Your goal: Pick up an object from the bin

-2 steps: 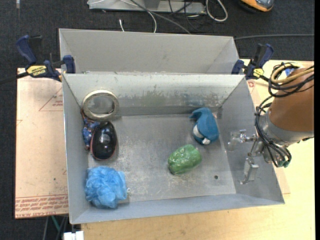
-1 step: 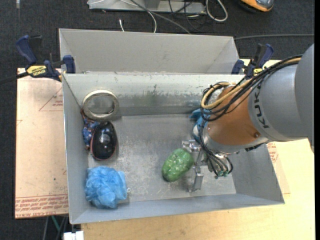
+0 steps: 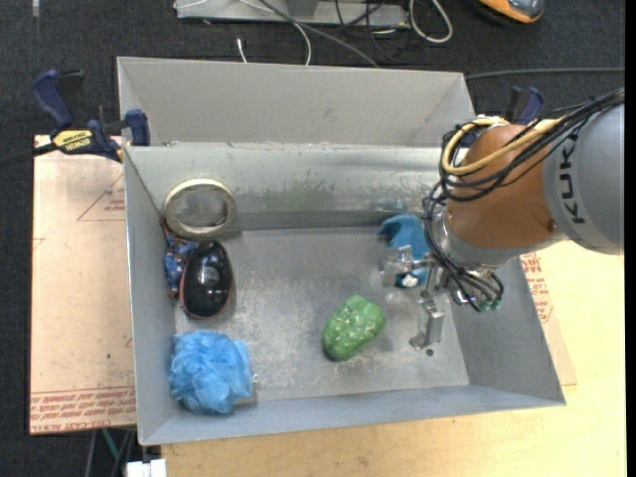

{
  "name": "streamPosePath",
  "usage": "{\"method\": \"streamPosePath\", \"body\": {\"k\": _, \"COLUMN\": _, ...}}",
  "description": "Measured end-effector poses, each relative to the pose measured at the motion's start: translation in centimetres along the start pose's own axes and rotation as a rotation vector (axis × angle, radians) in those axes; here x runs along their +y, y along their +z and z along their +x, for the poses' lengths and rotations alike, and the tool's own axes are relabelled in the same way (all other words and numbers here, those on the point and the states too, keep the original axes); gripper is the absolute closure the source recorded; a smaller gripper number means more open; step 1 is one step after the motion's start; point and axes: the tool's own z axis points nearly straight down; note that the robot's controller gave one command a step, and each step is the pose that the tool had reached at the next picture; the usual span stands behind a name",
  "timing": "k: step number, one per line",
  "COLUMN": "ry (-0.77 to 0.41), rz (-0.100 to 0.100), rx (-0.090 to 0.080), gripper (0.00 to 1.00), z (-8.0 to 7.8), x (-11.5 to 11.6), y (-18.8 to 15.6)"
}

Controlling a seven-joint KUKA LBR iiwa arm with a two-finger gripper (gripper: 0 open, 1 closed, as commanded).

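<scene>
My gripper [image 3: 429, 328] is low in the right part of the bin, close to the right wall, under the arm's orange cover. A green lumpy thing [image 3: 352, 328] lies on the bin floor just to its left, apart from it. A blue plastic thing [image 3: 405, 233] sits behind the gripper near the back wall, partly hidden by the arm. Nothing shows in the gripper.
Along the left wall lie a roll of clear tape [image 3: 200, 209], a glossy black rounded thing [image 3: 207, 278] with a small red-and-blue item [image 3: 174, 262] beside it, and a blue fluffy puff [image 3: 209, 370] in the front left corner. The arm reaches in from the right.
</scene>
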Motion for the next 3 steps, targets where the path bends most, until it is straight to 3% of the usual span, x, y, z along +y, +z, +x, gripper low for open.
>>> {"method": "streamPosePath", "body": {"k": 1, "ry": 0.013, "rz": -0.014, "rx": 0.017, "gripper": 0.00, "z": -0.5, "x": 5.9, "y": 3.4}}
{"method": "streamPosePath", "body": {"k": 2, "ry": 0.083, "rz": -0.002, "rx": 0.003, "gripper": 0.00, "z": -1.1, "x": 6.9, "y": 6.3}}
{"method": "streamPosePath", "body": {"k": 3, "ry": -0.107, "rz": -0.012, "rx": 0.005, "gripper": 1.00, "z": -1.7, "x": 6.0, "y": 6.2}}
